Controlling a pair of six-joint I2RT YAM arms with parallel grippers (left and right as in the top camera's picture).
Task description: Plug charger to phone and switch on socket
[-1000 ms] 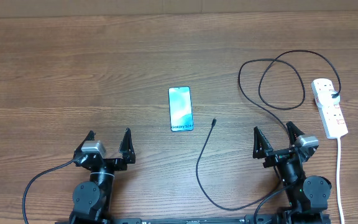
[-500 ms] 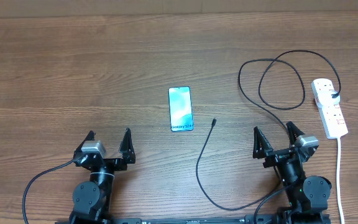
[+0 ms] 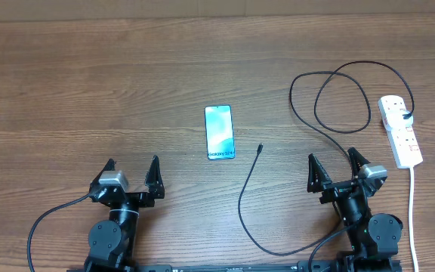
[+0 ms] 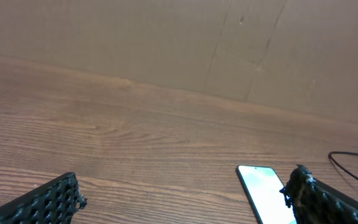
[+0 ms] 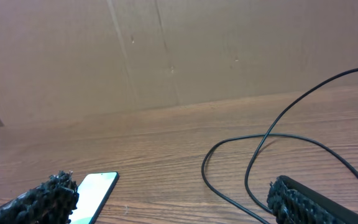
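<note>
Nothing has moved since the earlier frames. Wood-grain table [image 3: 89, 75] meets a plain brown wall [image 4: 135, 37]. Left gripper [image 3: 132, 172] and right gripper [image 3: 335, 168] both gape wide, empty. Phone [image 3: 219, 132] lies mid-table, with the charger [image 3: 260, 149] tip near its right side. Socket [image 3: 399, 132] sits far right, its white cord [image 3: 413, 211] cut off at the overhead view's bottom edge.

I see the phone [image 3: 219, 132] flat, screen up; the looping black charger [image 3: 240, 200] is plugged into the socket, tip near the phone; the white socket [image 3: 400, 141] lies far right.
</note>
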